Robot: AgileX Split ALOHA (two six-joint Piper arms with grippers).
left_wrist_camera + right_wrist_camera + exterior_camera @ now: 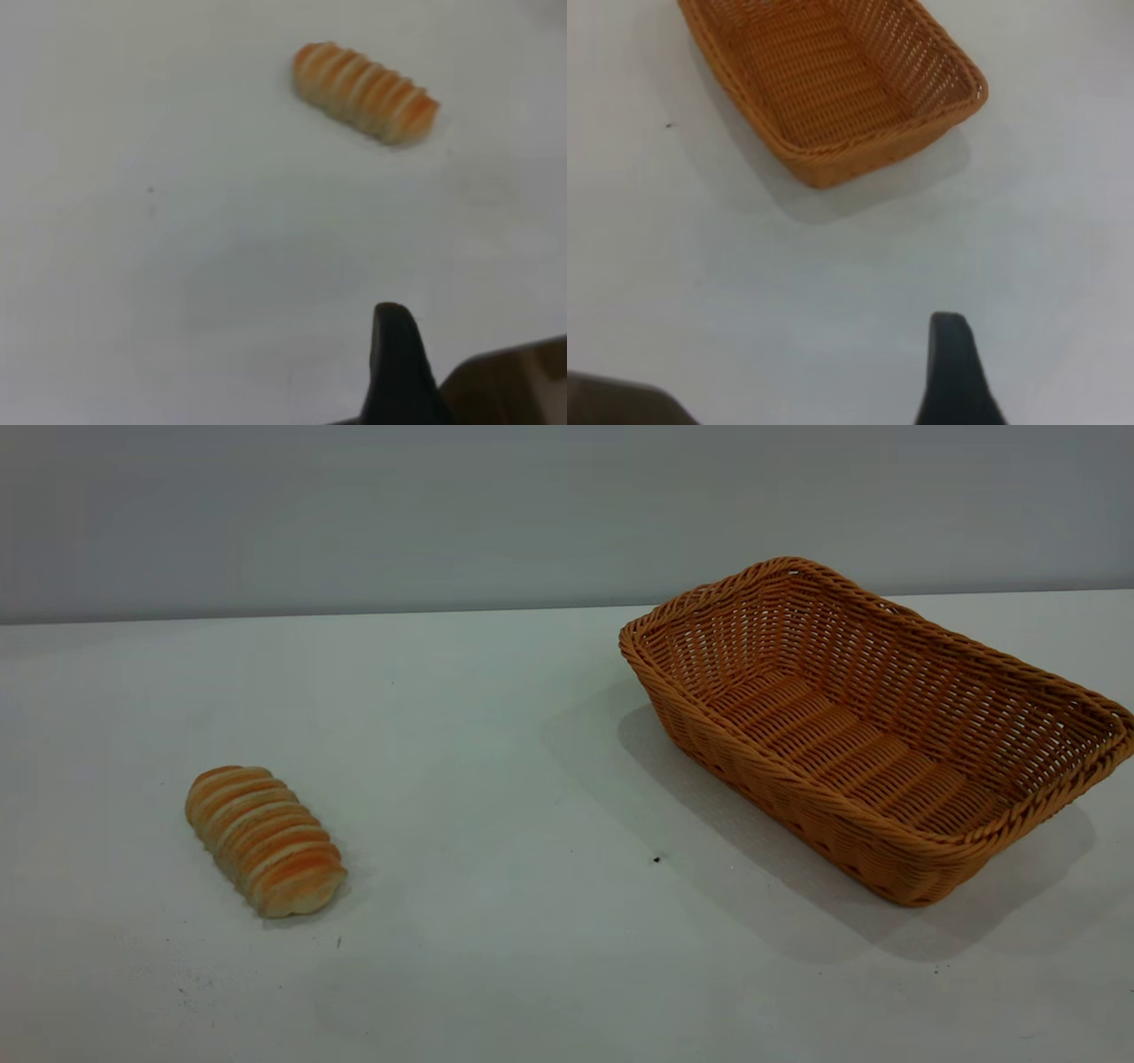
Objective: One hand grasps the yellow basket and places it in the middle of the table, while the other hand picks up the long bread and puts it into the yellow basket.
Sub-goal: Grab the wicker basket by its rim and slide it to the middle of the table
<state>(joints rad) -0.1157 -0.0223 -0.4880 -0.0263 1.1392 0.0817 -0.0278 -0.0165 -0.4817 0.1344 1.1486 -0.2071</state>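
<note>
The long bread (264, 840), a ridged orange and cream roll, lies on the white table (496, 921) at the left. The yellow basket (797, 797) stands empty on the table at the right, set at an angle. Neither gripper shows in the exterior view. In the left wrist view only a black tip of my left gripper (396, 367) shows, well back from the bread (365, 91) and holding nothing that I can see. In the right wrist view only a black tip of my right gripper (952, 372) shows, well short of the basket (833, 164).
A grey wall runs behind the table's far edge. A few dark specks (656, 859) dot the tabletop between the bread and the basket. A blurred brown part (514, 385) fills a corner of the left wrist view.
</note>
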